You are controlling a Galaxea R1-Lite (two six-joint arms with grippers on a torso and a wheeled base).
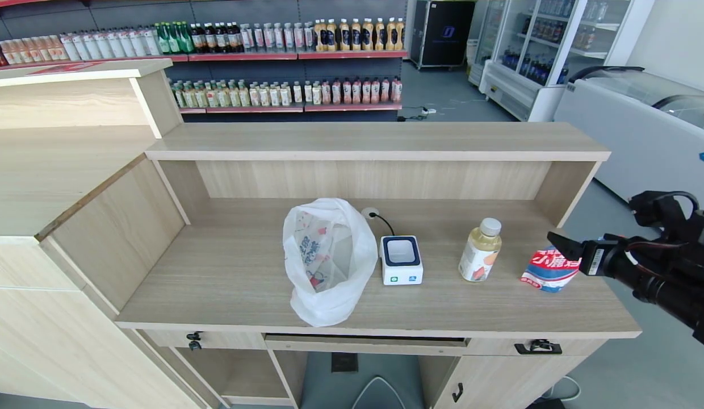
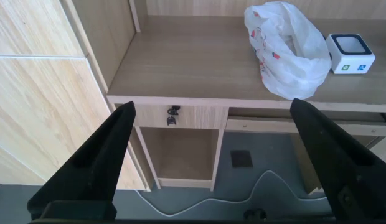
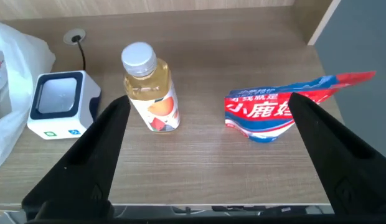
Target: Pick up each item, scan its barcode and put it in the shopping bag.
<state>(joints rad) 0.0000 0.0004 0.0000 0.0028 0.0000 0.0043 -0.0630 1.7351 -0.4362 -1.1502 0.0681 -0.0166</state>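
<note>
A white plastic shopping bag (image 1: 329, 261) lies open on the wooden counter (image 1: 227, 272), with a white barcode scanner (image 1: 401, 259) right beside it. Further right stand a small bottle of pale drink (image 1: 480, 250) and a red, white and blue snack packet (image 1: 549, 270). My right gripper (image 1: 565, 247) hovers open at the counter's right end, just beside the packet. From its wrist, the bottle (image 3: 149, 90) and the packet (image 3: 274, 115) lie ahead of the spread right gripper (image 3: 211, 162). My left gripper (image 2: 211, 168) is open, high off the counter's front left, away from the bag (image 2: 286, 46).
A raised ledge (image 1: 374, 142) and side walls close in the counter at the back and both ends. The scanner's cable (image 1: 380, 218) runs into a hole behind it. Drawers with handles (image 1: 536, 346) sit under the front edge. Bare counter lies left of the bag.
</note>
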